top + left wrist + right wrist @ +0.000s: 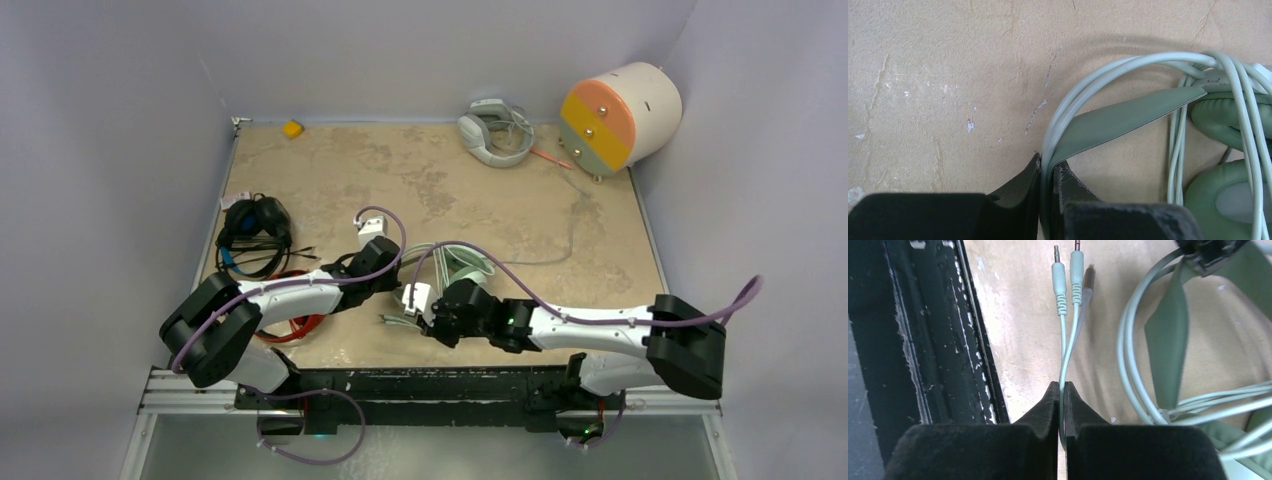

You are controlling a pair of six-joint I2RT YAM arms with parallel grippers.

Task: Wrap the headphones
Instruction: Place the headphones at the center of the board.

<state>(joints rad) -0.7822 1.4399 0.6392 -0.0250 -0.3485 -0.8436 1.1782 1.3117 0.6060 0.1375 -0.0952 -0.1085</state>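
Right pincer (pixel 1060 387) is shut on the mint cable (pixel 1064 340) just behind its plugs (pixel 1068 277). Left pincer (pixel 1045 165) clamps that cable's loops beside the headband (pixel 1128 117). The mint-green headset (pixel 468 265), at frame centre, looks nearly wrapped. The black-and-blue headset (pixel 255 225) and red-and-black headset (pixel 300 325), at left, seem unwrapped, though small. The worktop's near rail (pixel 923 340) sits close; open room lies toward the top.

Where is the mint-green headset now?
Top view: mint-green headset lies on the table near its front edge; left pincer grips its cable loops, right pincer its plug end.
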